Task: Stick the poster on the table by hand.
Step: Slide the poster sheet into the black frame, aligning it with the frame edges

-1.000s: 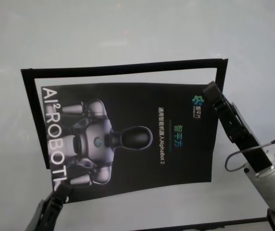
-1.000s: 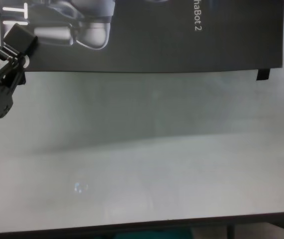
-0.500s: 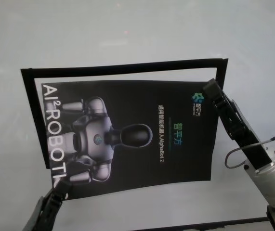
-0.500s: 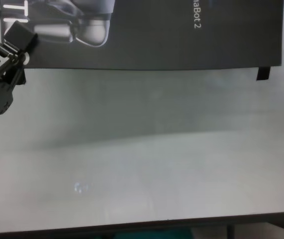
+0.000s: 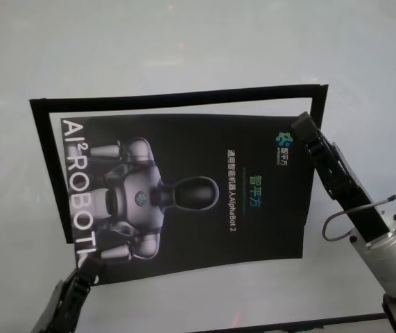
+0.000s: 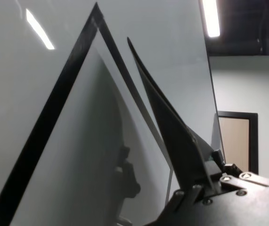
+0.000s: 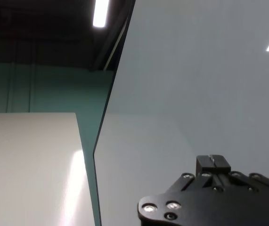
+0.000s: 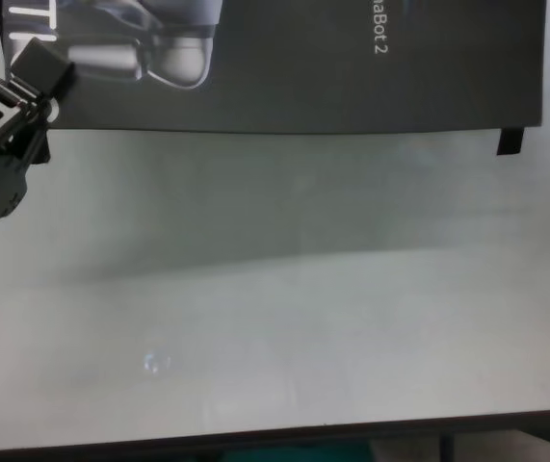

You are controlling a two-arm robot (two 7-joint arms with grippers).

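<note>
Since a second ago the poster [image 5: 191, 194] has slid a little toward the robot's left and farther from the body, and both arms have shifted with it. The left gripper [image 5: 90, 267] is pinched shut on the sheet's near-left corner, its square pad [image 8: 41, 67] lying on top of the print, while the right gripper [image 5: 302, 130] is clamped on the far-right corner. Held between them, the poster hangs just above the table [image 5: 184, 48], mostly within the black tape frame [image 5: 177, 98], and its near edge juts past the frame toward the left gripper.
</note>
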